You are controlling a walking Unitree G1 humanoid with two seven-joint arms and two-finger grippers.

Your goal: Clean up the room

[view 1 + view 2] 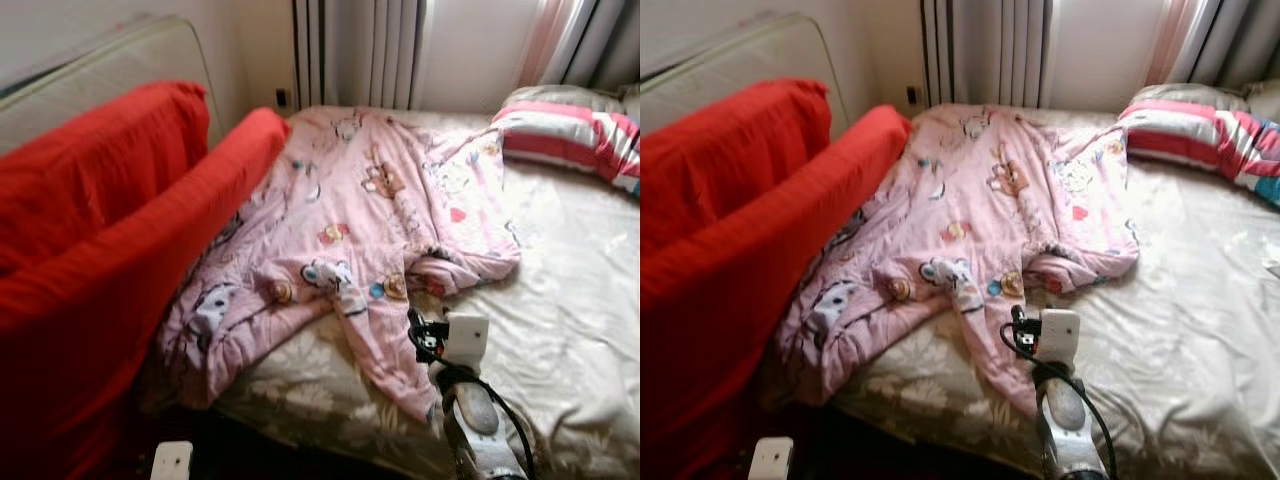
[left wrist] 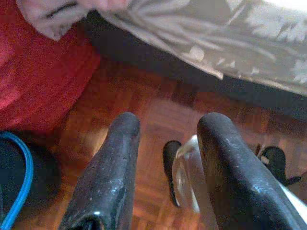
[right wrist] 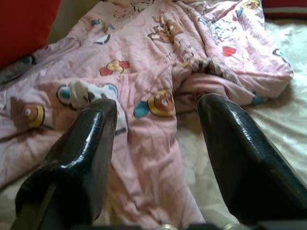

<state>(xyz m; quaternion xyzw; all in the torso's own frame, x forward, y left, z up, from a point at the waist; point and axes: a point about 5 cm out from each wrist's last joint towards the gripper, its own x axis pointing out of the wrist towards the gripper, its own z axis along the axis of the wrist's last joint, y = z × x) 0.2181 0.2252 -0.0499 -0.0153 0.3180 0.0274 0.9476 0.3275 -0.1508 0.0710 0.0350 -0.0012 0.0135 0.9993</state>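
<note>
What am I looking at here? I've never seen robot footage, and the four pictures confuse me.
It is a walking humanoid robot tidying a bedroom. The two wide pictures come from its head camera's two eyes, looking down at a bed. On it lie a pink quilt with cartoon prints and a striped pillow; a red sofa stands beside it.

The other two pictures come from cameras on its wrists, each looking along two black fingers. The right gripper is open over the quilt's near end, holding nothing; its silver arm shows in the head views. The left gripper hangs open above the wooden floor by the bed's edge, also holding nothing.
</note>
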